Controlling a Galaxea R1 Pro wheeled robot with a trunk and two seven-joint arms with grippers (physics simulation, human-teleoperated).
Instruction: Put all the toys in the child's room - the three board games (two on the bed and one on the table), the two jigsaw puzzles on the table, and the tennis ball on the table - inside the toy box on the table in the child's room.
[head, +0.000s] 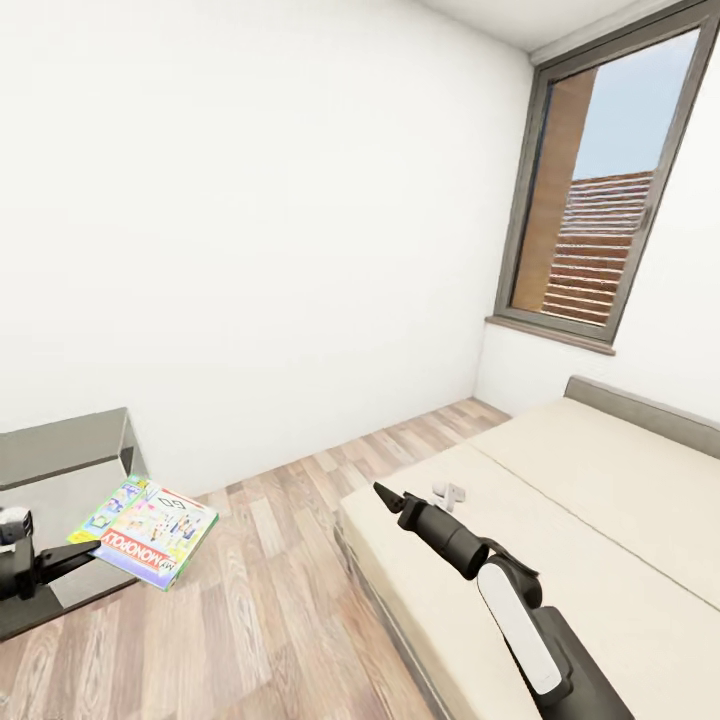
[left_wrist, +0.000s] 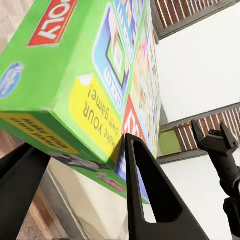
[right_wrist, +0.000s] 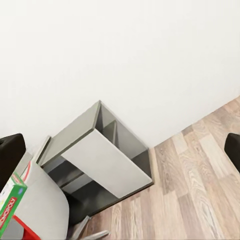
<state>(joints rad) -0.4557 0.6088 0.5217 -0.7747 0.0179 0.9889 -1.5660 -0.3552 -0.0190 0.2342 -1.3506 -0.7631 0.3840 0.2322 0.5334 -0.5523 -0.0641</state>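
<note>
The left gripper (head: 95, 547), black with two fingers, has its jaws pinching the near edge of a flat green-edged printed cardboard board game box with a red banner (head: 150, 530), held roughly level above the wood-plank floor (head: 290, 570). In the left wrist view the two black fingers (left_wrist: 150, 195) straddle the box's (left_wrist: 95, 75) green side. The right gripper (head: 380, 490), black on a white and black arm, hangs over the near corner of the wide low bed with the plain beige mattress (head: 600, 520); its jaws are spread with nothing between them, as the right wrist view shows one dark fingertip (right_wrist: 10, 150) at each side. Behind the held box stands a low dark-grey-topped cabinet (head: 60, 445) against the white wall (head: 250, 200). Beyond the bed, a tall grey-framed window (head: 600, 190) sits in the far corner.
</note>
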